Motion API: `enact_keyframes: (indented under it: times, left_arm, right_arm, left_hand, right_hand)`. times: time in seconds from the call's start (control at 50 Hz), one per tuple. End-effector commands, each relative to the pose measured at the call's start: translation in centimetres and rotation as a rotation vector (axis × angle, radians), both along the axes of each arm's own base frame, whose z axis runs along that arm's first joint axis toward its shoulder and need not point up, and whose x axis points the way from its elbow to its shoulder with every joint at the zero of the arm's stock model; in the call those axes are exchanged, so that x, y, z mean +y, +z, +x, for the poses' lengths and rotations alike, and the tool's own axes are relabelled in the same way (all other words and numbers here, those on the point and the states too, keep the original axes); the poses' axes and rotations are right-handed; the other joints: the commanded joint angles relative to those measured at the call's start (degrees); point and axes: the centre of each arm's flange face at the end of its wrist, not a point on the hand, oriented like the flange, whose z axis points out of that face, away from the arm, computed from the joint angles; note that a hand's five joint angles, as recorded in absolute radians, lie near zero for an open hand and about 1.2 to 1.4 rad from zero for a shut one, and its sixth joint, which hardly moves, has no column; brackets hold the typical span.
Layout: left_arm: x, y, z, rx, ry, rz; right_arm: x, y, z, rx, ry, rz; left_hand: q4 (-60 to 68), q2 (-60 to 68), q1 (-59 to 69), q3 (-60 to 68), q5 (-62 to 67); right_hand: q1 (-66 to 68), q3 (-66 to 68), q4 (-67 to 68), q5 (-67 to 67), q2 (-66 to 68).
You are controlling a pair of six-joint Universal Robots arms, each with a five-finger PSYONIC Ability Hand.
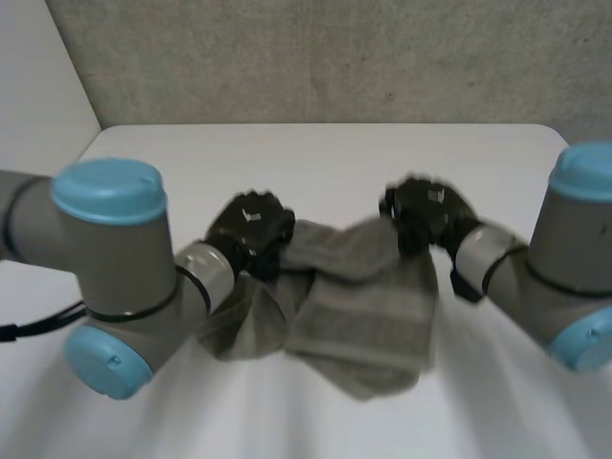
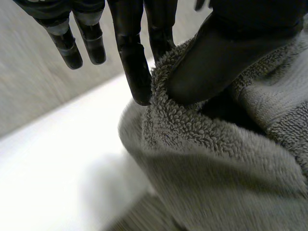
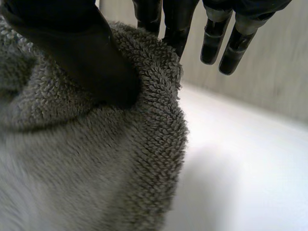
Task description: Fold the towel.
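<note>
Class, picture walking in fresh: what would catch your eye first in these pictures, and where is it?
A crumpled grey towel is held up over the middle of the white table. The black left hand pinches its upper edge at one end, the black right hand at the other, thumb against fingers.

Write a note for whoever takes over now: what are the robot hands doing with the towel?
Left robot hand: thumb and fingers pinch the grey towel at the left end of its top edge.
Right robot hand: pinches the right end of the same edge.
Towel: held up between them, the rest sagging, bunched, onto the white table.
Done: both grips.
To do: no neat fold yet; probably lay the held edge over and flatten.
</note>
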Motion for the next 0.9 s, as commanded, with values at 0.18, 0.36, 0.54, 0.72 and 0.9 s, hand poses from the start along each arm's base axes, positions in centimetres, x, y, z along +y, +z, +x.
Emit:
enact_keyframes:
  times: [0.18, 0.36, 0.54, 0.72, 0.9]
  left_arm:
    - [5.9, 9.2, 4.0, 0.291, 0.092, -0.251]
    - [10.6, 1.3, 2.3, 0.177, -0.028, -0.064]
    - [10.1, -1.9, 1.4, 0.09, -0.038, 0.053]
    - [4.1, 0.9, 2.8, 0.129, 0.107, -0.002]
    - [-0.1, 1.9, 3.0, 0.157, 0.16, -0.047]
  right_arm:
    - [1.2, 14.6, 1.8, -0.201, 0.153, -0.499]
    - [3.9, 3.6, 1.1, 0.065, 0.293, -0.287]
    - [3.9, -0.5, -2.4, 0.415, 0.266, -0.222]
    - [3.7, -0.5, -3.2, 0.397, 0.179, -0.172]
    - [4.7, -1.5, -3.7, 0.32, 0.135, -0.049]
  left_hand:
    - [-3.4, 5.1, 5.5, -2.9, 3.4]
    - [-3.4, 5.1, 5.5, -2.9, 3.4]
    - [-3.4, -53.6, -53.2, -2.9, -55.3]
    - [-3.4, -62.0, -61.6, -2.9, -63.7]
    - [-3.4, -61.8, -61.4, -2.9, -63.5]
  right_hand:
    - [6.1, -2.5, -4.4, 5.4, 6.0]
    - [6.1, -2.5, -4.4, 5.4, 6.0]
    - [-56.8, -2.5, -4.4, -57.4, -56.9]
    - [-60.2, -2.5, -4.4, -60.8, -60.3]
    - [-59.0, -2.5, -4.4, -59.6, -59.1]
